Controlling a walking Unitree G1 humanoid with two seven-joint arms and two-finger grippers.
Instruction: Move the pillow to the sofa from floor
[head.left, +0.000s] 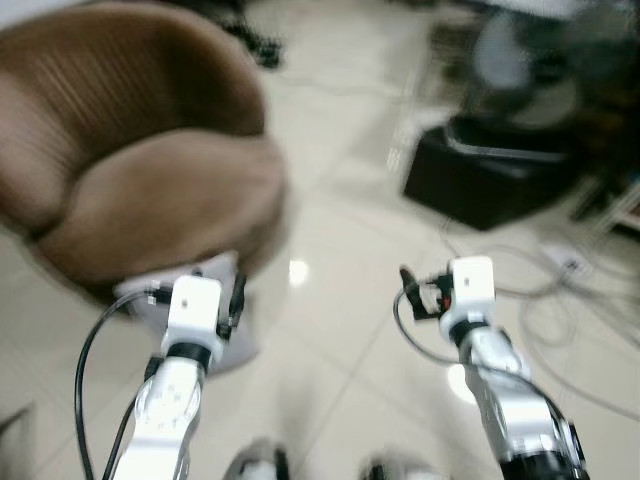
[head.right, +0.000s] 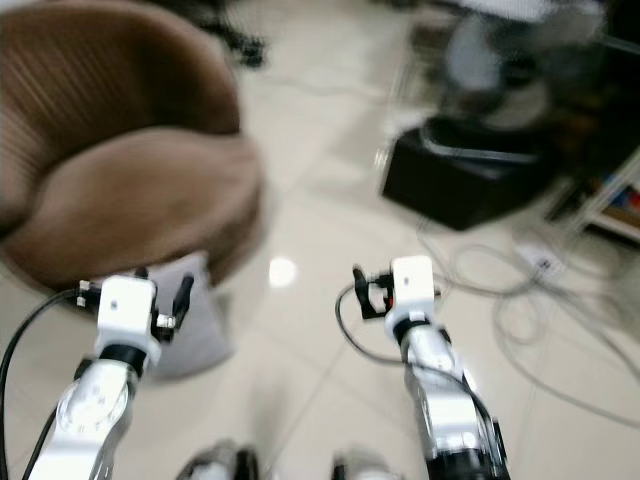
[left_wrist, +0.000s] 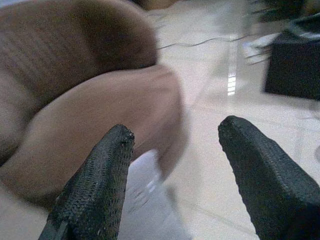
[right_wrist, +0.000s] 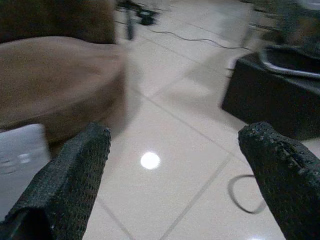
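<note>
From the head views I had the brown sofa at far left; the pillow, pale grey, lay on the tiled floor against the sofa's near edge, partly behind my left gripper; my right gripper hung over bare tile, well apart from it; the picture was blurred.

In the left wrist view the fingers stood wide apart, holding nothing; the pillow showed between them, just below the sofa's front.

In the right wrist view the fingers were likewise spread and empty; the pillow sat at the edge, beside the sofa.

I judged this the approach, nothing grasped yet; next I would need to lower the left gripper onto the pillow and close.

The floor was glossy with a lamp glare; a black box, a fan and loose cables lay far right.
</note>
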